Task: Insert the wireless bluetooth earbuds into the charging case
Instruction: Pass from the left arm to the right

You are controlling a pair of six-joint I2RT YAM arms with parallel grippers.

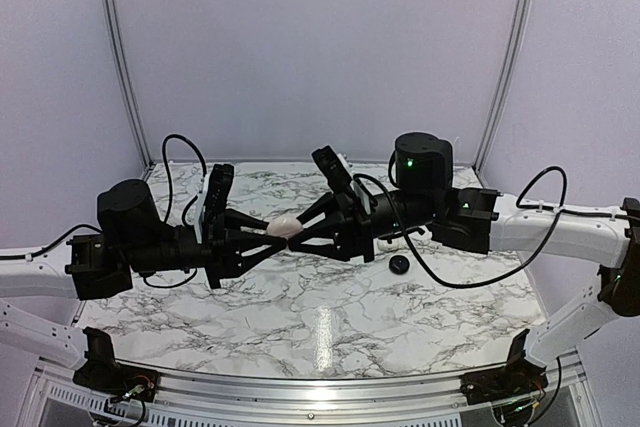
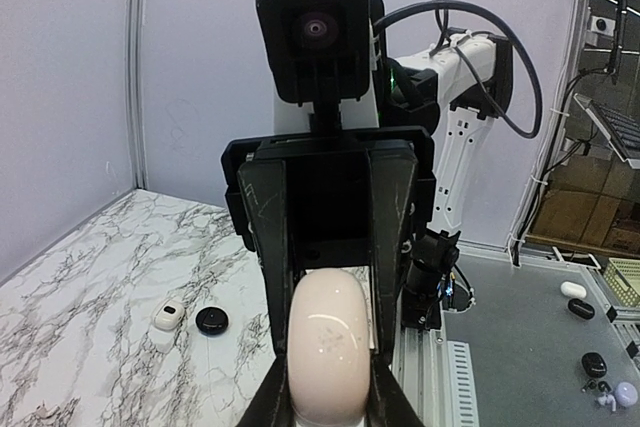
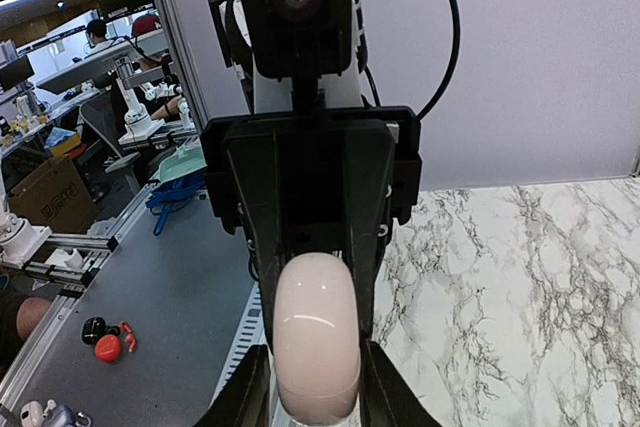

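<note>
Marbled desk [image 1: 320, 337] below, pale booth walls behind. Found charging case [image 1: 283, 226] held mid-air well above desk, lid shut, long axis lying left-right along the line between the 2 arms. Saw left jaws pinched nearly closed on its left end, right jaws part open around its right end. Rated neither arm nearer. Spotted no earbuds on the desk; judged lid-opening the next need.
</note>
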